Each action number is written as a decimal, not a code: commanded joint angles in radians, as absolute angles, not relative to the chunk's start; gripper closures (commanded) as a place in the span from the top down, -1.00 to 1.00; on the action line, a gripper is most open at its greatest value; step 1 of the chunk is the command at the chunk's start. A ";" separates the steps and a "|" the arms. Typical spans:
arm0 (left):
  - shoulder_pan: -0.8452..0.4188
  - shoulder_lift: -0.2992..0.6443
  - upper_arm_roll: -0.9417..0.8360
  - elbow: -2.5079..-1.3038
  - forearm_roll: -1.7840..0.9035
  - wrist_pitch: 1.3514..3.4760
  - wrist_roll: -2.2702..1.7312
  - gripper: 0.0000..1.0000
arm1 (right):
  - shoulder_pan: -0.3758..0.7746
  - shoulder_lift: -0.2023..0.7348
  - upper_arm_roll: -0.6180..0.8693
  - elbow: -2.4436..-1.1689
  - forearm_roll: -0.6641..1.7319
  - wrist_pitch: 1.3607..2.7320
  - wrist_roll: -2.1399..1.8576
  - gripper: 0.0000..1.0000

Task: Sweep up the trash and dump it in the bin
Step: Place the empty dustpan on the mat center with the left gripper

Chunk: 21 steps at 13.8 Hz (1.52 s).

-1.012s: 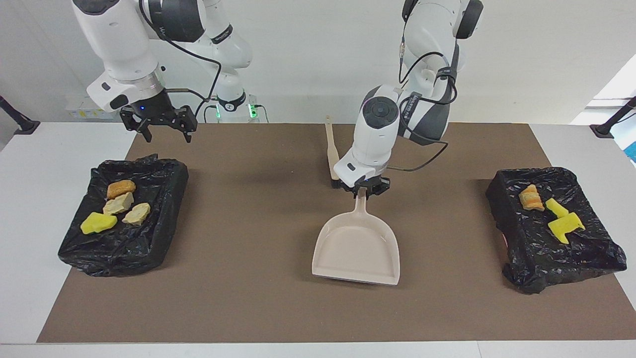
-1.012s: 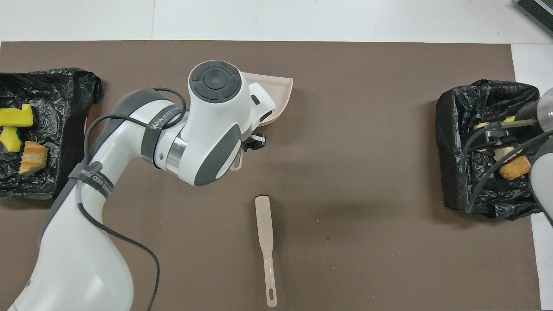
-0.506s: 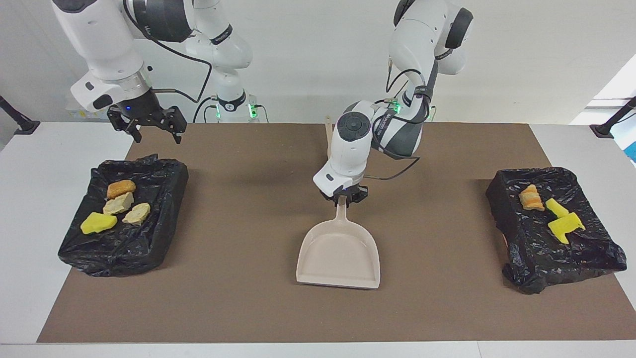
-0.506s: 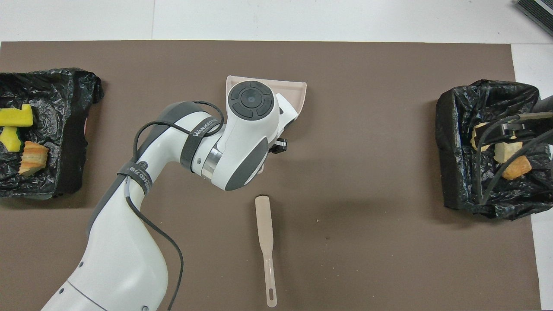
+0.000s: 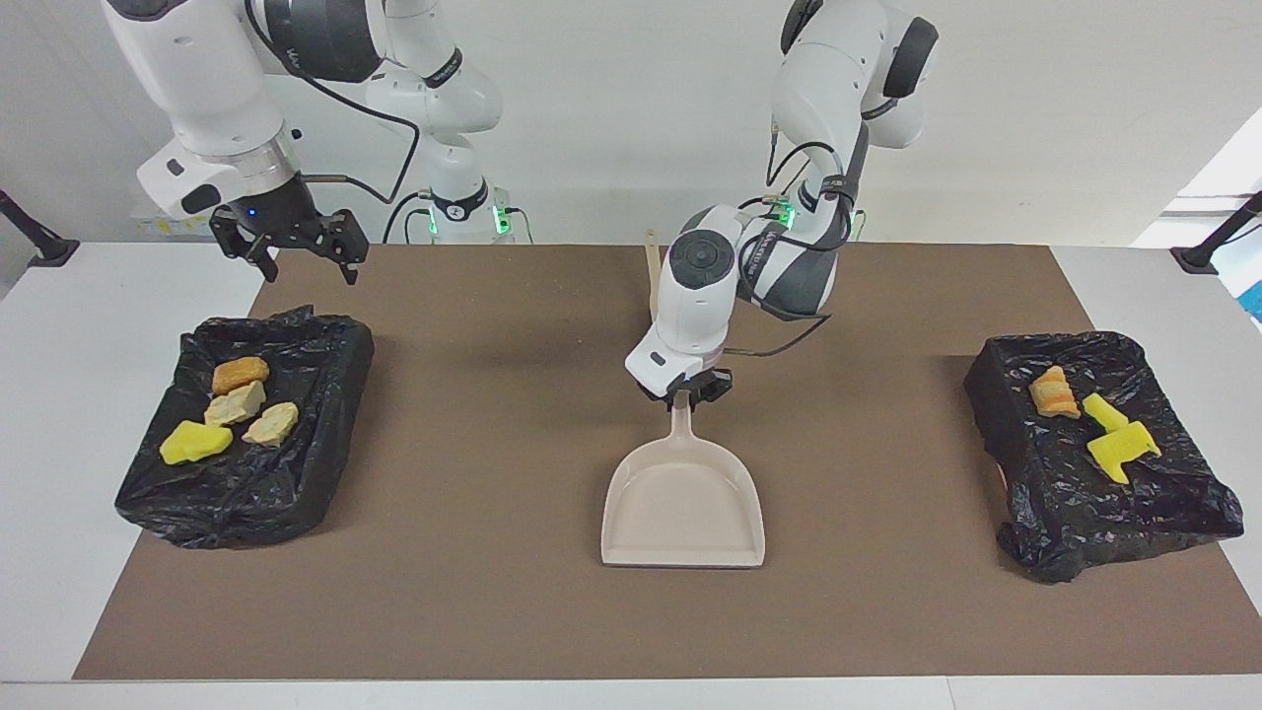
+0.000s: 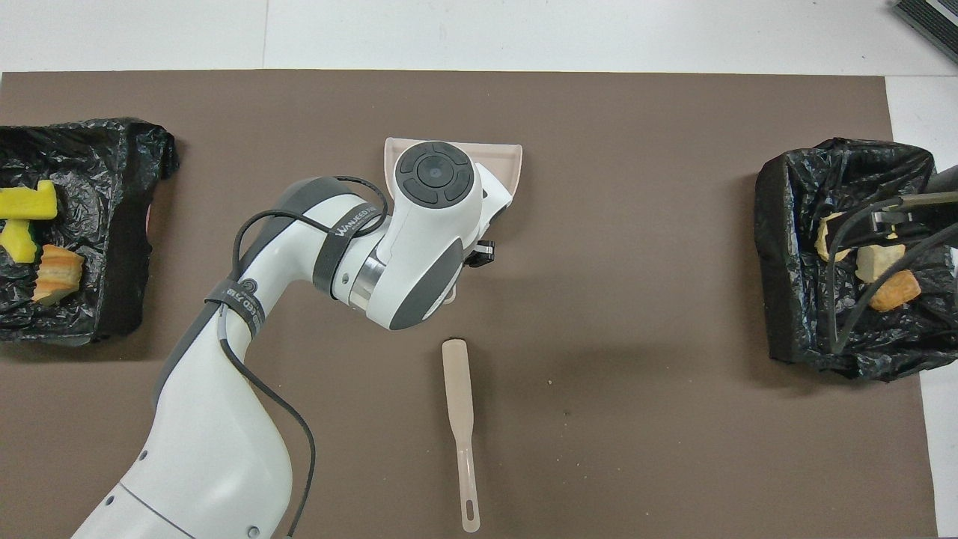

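Facing view:
- Right gripper (image 5: 289, 251) up in the air, fingers (image 5: 347, 258) spread wide, nothing held. Hangs over the bin (image 5: 335, 345) at the right arm's end.
- Trash (image 5: 235, 403): four pieces in that bin, one yellow and three tan or orange-brown. All well apart from the right fingers, none between them.
- Three more pieces, two yellow and one orange, in the second bin (image 5: 1163, 493) at the left arm's end. Well apart from both grippers.
- Left gripper (image 5: 687, 394) down at the handle end of the dustpan (image 5: 683, 503). Clamped on it. Pan flat on the mat, no trash in it.
- Brush (image 5: 653, 286) flat on the mat beside the left wrist.

Overhead view:
- Left wrist covers the handle and most of the dustpan (image 6: 509, 161). Left gripper mostly hidden.
- Brush (image 6: 458, 389) apart from the pan.
- Trash (image 6: 52, 273) in both bins, none on the mat. Right arm's cables cross over the bin (image 6: 778, 224) at its end.
- Strap (image 6: 340, 224) on the left arm lettered "WANJEED", remainder not legible. No other readable writing.
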<state>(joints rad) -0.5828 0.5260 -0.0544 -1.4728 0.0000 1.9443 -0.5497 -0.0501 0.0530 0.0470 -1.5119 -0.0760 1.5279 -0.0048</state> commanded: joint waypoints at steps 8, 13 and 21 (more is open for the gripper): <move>-0.548 0.396 -0.025 -1.529 -0.003 1.927 -0.516 1.00 | -0.051 0.040 0.045 -1.505 -0.014 1.516 -0.025 1.00; -0.439 0.227 -0.025 -1.669 -0.003 1.908 -0.315 1.00 | -0.055 0.040 0.046 -1.505 -0.014 1.516 -0.025 1.00; -0.232 -0.023 -0.021 -1.697 -0.005 1.767 -0.006 1.00 | -0.055 0.040 0.045 -1.505 -0.014 1.516 -0.025 1.00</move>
